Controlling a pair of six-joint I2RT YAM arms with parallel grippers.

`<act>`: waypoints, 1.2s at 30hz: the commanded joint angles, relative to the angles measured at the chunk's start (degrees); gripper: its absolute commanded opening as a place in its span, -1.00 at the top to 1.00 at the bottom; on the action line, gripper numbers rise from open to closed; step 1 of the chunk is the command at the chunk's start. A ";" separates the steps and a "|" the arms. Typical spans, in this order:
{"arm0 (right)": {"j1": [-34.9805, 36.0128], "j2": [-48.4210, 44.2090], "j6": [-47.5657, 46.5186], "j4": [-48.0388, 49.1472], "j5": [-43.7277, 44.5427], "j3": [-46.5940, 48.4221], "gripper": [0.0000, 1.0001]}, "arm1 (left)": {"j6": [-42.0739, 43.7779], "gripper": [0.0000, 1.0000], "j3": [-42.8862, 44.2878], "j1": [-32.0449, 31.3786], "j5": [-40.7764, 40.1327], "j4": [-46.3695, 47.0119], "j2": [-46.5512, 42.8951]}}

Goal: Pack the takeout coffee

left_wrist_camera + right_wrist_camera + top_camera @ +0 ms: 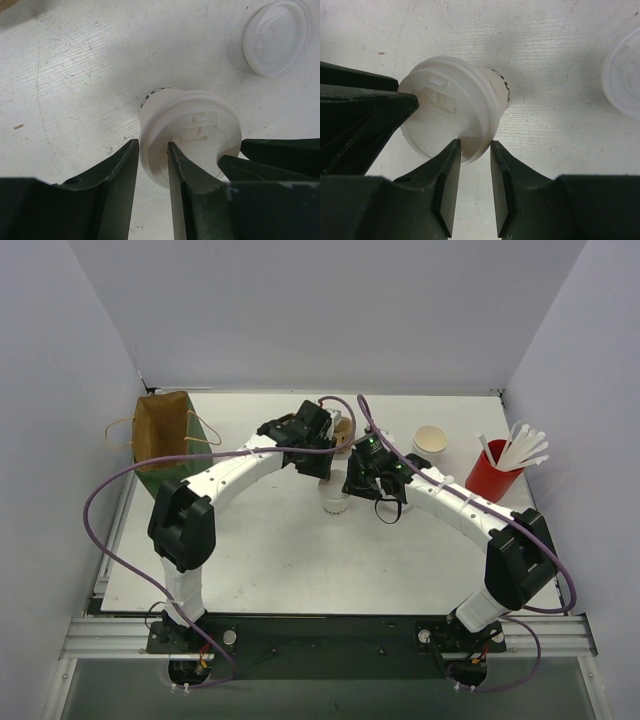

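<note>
Our left gripper's (151, 146) fingertips stood narrowly parted, with the lid rim of the takeout coffee (187, 132) between them. We could not tell whether they pinched it or merely flanked it. Our right gripper (472, 145) met the opposite edge of the same lid in the same way, and its hold was equally unclear to us. The lidded cup stood near the middle of the white table (260, 560), between both grippers. A spare lid (277, 37) lay flat nearby. Farther out were a tan-lined white cup (430, 440), a red cup of straws (492, 480) and a paper bag (165, 435).
</note>
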 commanded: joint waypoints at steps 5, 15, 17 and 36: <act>0.38 0.69 -0.53 -5.78 0.30 2.97 0.45 | 1.84 0.17 6.97 -0.08 1.03 -3.70 2.11; -0.14 0.69 -4.65 -7.36 0.48 6.58 0.41 | 2.02 0.17 9.09 0.01 0.86 -4.93 2.81; -0.58 0.51 -6.76 -7.37 0.30 7.02 0.38 | 1.93 0.17 9.26 0.18 0.34 -5.37 2.64; -5.68 5.17 -31.20 0.28 -12.35 9.57 0.32 | -12.30 0.08 -3.02 1.24 1.03 -0.89 -9.22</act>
